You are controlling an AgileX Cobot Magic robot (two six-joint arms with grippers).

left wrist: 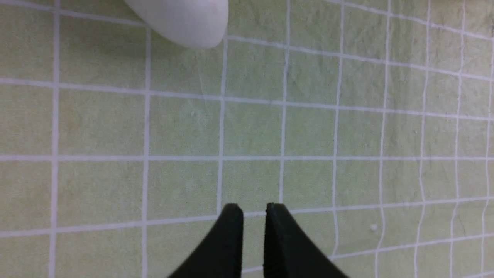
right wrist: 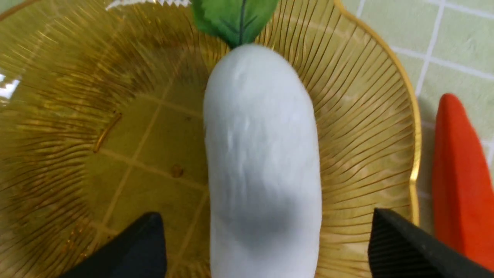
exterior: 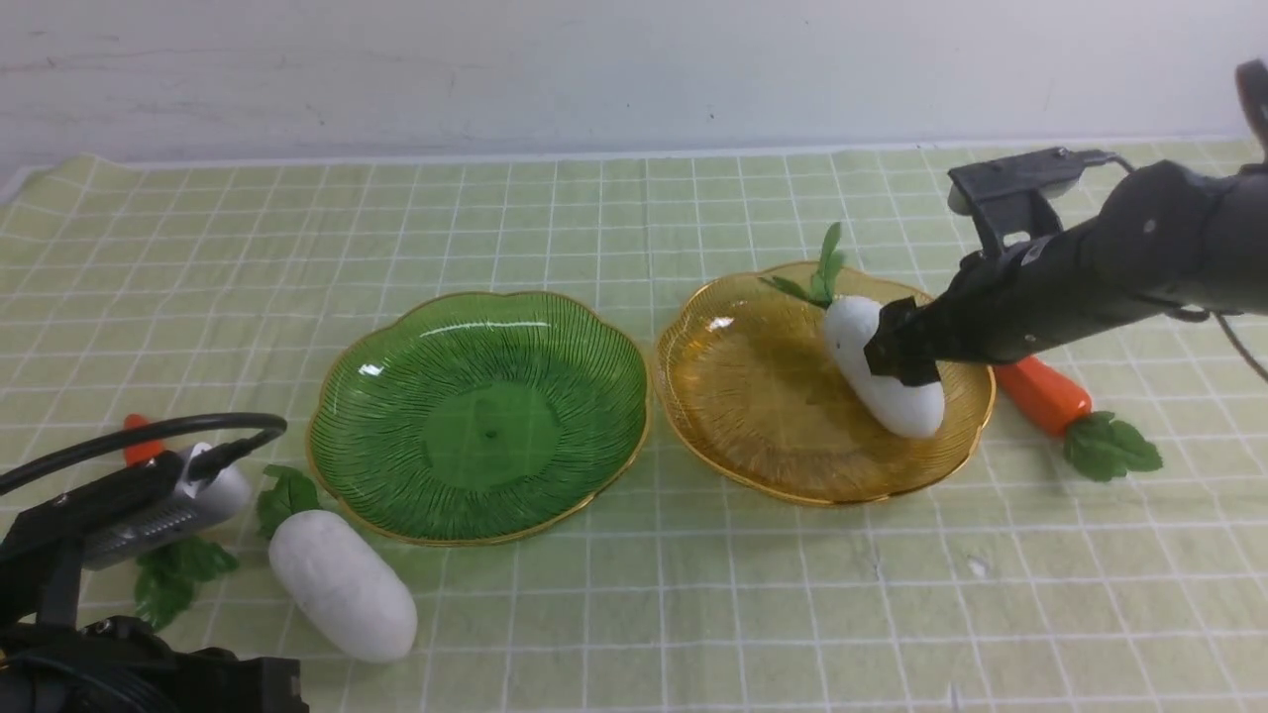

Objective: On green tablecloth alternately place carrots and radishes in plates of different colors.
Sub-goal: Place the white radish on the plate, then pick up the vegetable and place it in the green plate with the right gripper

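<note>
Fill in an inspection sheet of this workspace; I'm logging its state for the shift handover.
Surface: pale green, white-gridded cloth, lightly wrinkled
Plates: green ribbed round plate bare; amber ribbed round plate bears a white oval toy radish
Off plates: second white toy radish; two orange tapered toy carrots, one at each side
Clutter: nothing seen
Right hand: open around the plated radish, not touching
Left hand: narrowly parted, holding nothing
Cables: black, at both arms
Surroundings: plain whitish backdrop
</note>
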